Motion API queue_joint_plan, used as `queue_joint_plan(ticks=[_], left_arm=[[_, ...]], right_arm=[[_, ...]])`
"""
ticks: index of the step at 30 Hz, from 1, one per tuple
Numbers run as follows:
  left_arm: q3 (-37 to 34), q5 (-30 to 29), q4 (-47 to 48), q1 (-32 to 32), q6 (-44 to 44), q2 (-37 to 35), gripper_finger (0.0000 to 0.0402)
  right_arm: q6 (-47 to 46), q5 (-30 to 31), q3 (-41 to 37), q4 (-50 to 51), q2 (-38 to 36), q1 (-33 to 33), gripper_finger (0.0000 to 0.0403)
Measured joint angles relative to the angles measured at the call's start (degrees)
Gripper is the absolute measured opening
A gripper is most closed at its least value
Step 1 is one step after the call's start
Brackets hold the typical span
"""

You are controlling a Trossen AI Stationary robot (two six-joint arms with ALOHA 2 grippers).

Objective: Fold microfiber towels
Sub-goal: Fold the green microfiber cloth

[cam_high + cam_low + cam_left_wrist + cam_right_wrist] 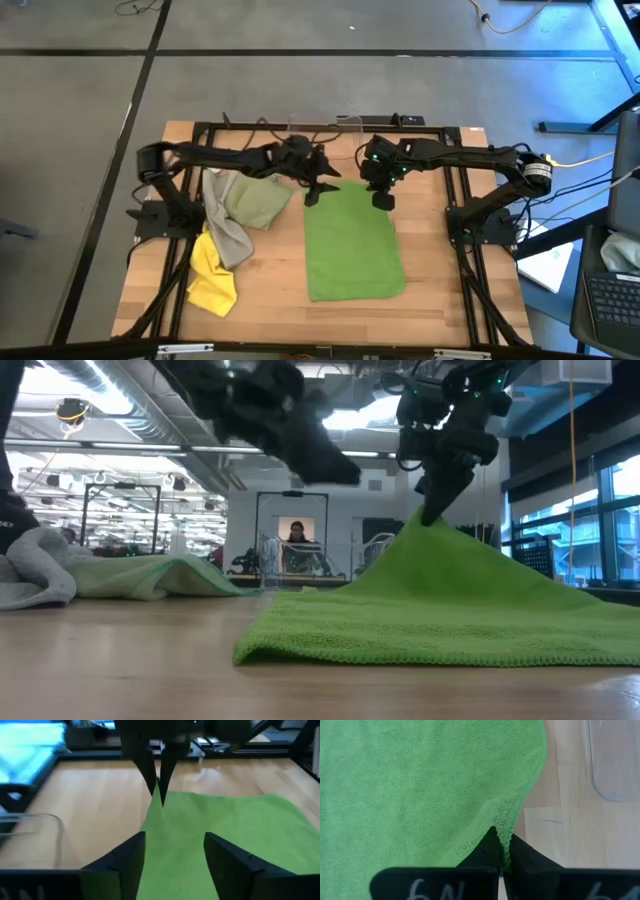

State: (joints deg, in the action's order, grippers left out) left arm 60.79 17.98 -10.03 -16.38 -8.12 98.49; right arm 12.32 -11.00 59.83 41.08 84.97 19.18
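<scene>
your right gripper (504,855) pinches the bright green towel (352,245) corner; left gripper (174,855) gapes empty, so lifting may skew the fold.

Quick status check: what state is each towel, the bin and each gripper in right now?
Bright green towel: spread out on the table, far corner lifted.
Sage towel: crumpled.
Grey towel: crumpled.
Yellow towel: crumpled.
Clear bin: at the table's far edge.
Left gripper: open, holding nothing.
Right gripper: shut on the bright green towel's corner.
</scene>
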Motion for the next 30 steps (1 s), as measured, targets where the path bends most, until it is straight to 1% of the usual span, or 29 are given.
queue_joint_plan(ticks=[2, 3, 4, 6, 10, 17, 20, 22, 26, 30], left_arm=[[1.13, -0.36, 0.32, 0.03, 0.07, 3.52, 0.0208], [1.73, -1.45, 0.58, 0.04, 0.04, 5.19, 0.0209], [2.23, -2.54, 0.58, -0.08, 0.03, 6.18, 0.0209], [3.26, -2.8, 0.21, -0.87, 0.02, 7.0, 0.0209], [5.15, 2.03, -1.23, -2.34, 0.45, 7.32, 0.0211], [6.49, 7.6, -1.28, -1.99, -2.52, 7.61, 0.0213], [6.46, 6.94, -1.11, -1.45, -3.81, 8.64, 0.0214], [6.53, 5.35, -2.98, -1.2, -4.51, 9.8, 0.0215], [6.52, 4.01, -7.26, -1.29, -4.52, 12.57, 0.0214], [7.13, 4.62, -10.59, -2.28, -4.51, 14.18, 0.0216]], right_arm=[[0.0, 0.0, 0.0, 0.08, 0.0, -0.02, 0.0008], [0.0, 0.0, -0.02, 0.33, 0.0, -0.02, 0.0008], [0.0, -0.02, -0.01, 0.68, 0.0, -0.12, 0.0008], [0.01, 0.0, -0.02, 0.97, 0.0, -0.43, 0.0008], [0.09, -0.02, -0.02, 1.14, 0.0, -1.32, 0.0009], [0.2, -0.04, -0.02, -0.71, 0.0, -2.58, 0.0009], [0.2, -0.07, -0.02, -2.18, 0.0, -2.95, 0.0009], [0.3, -0.09, -0.02, -3.15, 0.0, -2.95, 0.0009], [0.39, -0.15, -0.02, -3.26, 0.0, -2.95, 0.0009], [0.39, -0.17, -0.02, -2.65, 0.0, -2.93, 0.0009]])
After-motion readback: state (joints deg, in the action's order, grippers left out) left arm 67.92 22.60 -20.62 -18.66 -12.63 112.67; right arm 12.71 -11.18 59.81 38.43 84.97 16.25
